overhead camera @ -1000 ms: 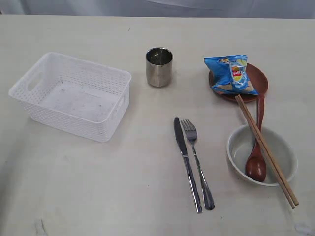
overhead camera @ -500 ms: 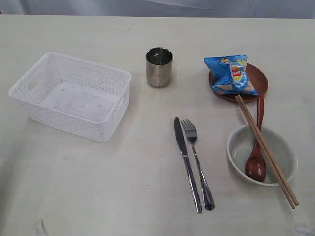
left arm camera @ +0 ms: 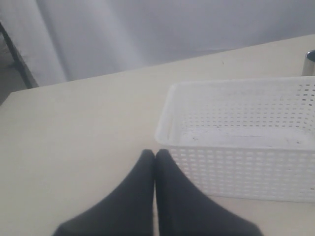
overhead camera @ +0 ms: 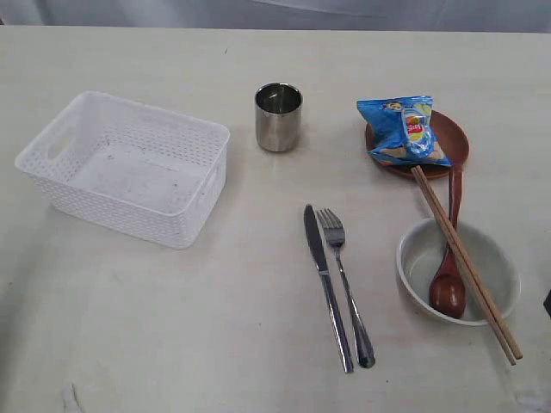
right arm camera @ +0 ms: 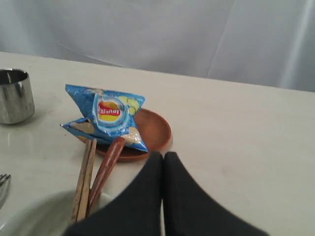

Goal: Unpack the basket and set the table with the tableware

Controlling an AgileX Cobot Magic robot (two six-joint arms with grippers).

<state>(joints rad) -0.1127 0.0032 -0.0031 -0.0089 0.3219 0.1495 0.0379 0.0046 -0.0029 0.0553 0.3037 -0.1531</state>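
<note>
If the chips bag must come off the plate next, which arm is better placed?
Right, probably: its shut jaws point toward the plate and bag; the left's face the empty basket.

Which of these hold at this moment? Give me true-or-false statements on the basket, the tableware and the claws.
The basket is empty: true.
The snack bag lies in the bowl: false; it lies on the plate.
The knife and fork lie side by side on the table: true.
The cup lies on its side: false; it stands upright.
The spoon has its head in the bowl: true.
Both claws are open: false; the left claw and right claw are shut, holding nothing.
</note>
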